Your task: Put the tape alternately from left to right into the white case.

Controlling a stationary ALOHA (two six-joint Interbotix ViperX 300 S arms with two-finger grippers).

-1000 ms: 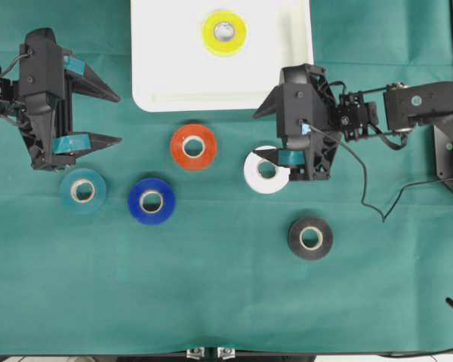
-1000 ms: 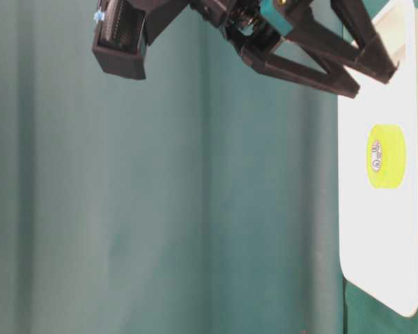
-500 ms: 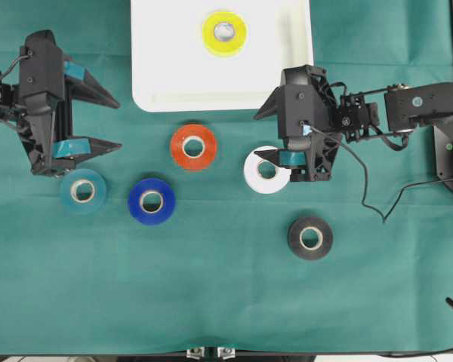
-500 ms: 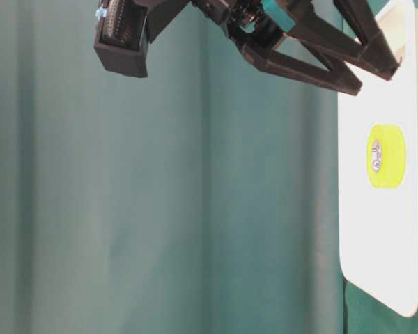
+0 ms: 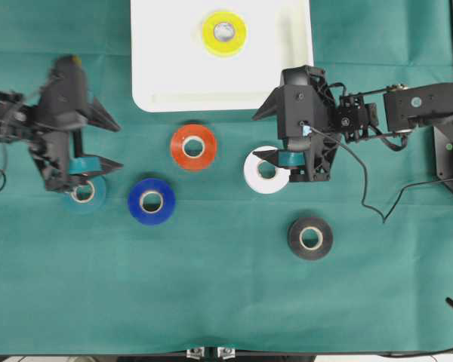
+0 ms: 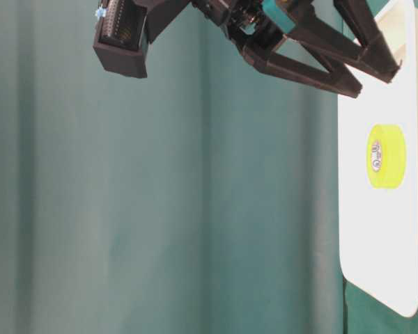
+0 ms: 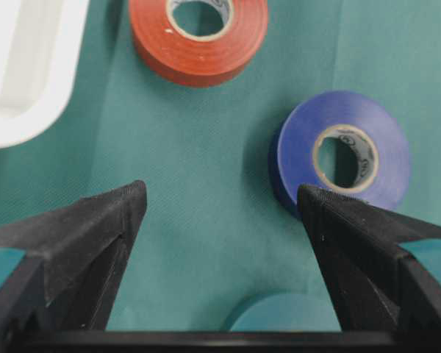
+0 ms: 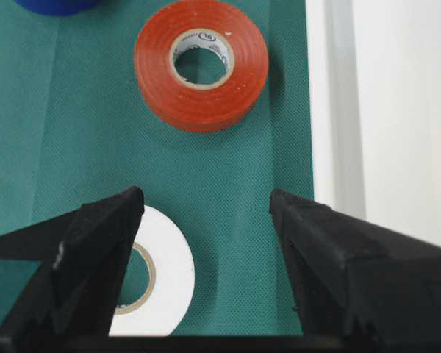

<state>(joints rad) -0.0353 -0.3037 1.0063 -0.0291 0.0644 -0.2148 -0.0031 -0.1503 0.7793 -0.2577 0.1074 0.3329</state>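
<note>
The left tool [image 5: 112, 145] is hovering, released, over the teal tape roll [image 5: 85, 192]. The right tool [image 5: 261, 134] is hanging released above the white tape roll [image 5: 263, 173], beside the shallow white plastic case [image 5: 166, 60].

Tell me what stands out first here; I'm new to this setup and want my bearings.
Bright tape rolls dot a green cloth: teal roll, blue roll, red-orange roll, white roll and black roll. A yellow roll lies alone in the white case at the top. The open left gripper hovers by the teal roll, the open right gripper over the white.
</note>
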